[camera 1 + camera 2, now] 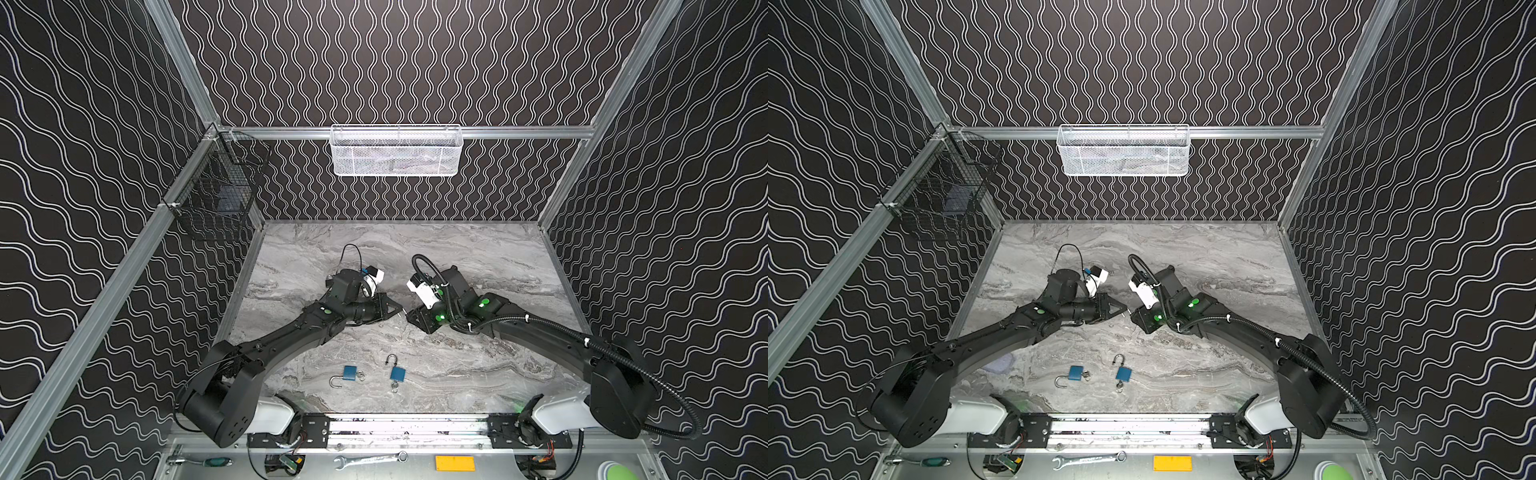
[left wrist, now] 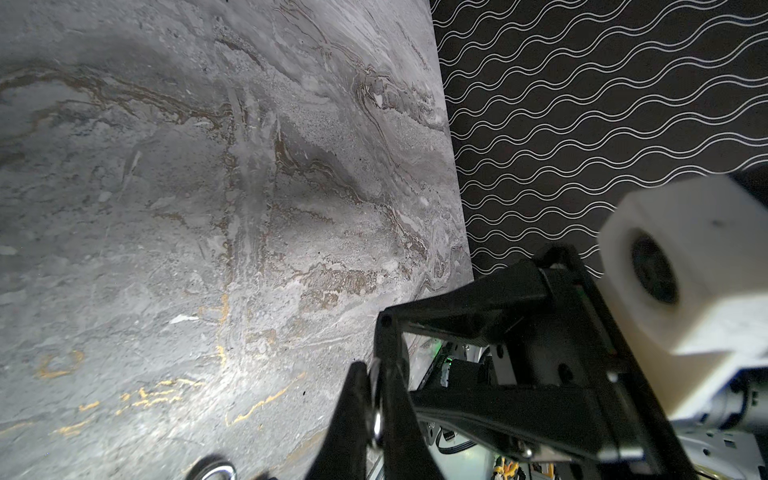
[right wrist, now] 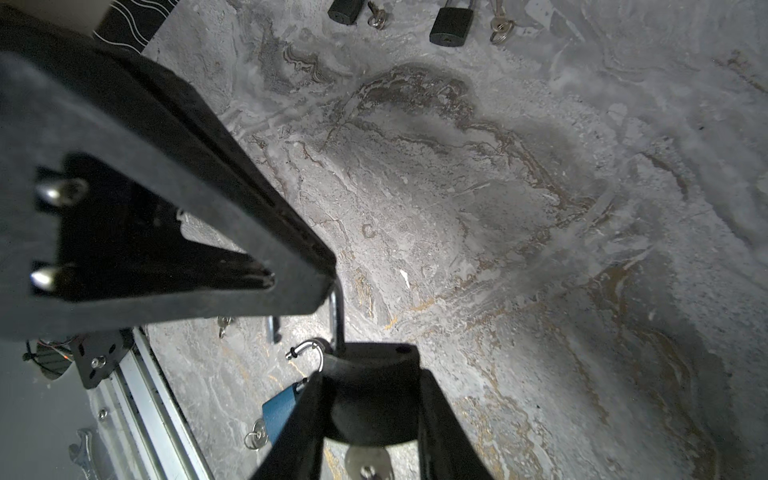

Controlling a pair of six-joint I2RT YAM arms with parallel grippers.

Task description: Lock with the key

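Note:
My right gripper [image 3: 370, 374] is shut on the body of a black padlock [image 3: 370, 399], held above the marble table [image 3: 540, 208]. A key [image 3: 368, 461] sticks out of the padlock's end nearest the palm. Its silver shackle [image 3: 336, 316] rises from the body, and the short free leg hangs beside it, out of the body. My left gripper [image 2: 376, 368] is shut on that shackle [image 2: 376, 399] at its bend. In both top views the left gripper [image 1: 400, 309] and right gripper [image 1: 409, 316] meet tip to tip mid-table, and the padlock is hidden under them.
Two blue padlocks lie near the front edge, one with its shackle swung open [image 1: 350, 372], one with a key below it [image 1: 397, 372]. Two more black padlocks [image 3: 451, 27] with keys lie farther off. A white basket [image 1: 395, 151] and a black wire basket [image 1: 216, 187] hang on the walls.

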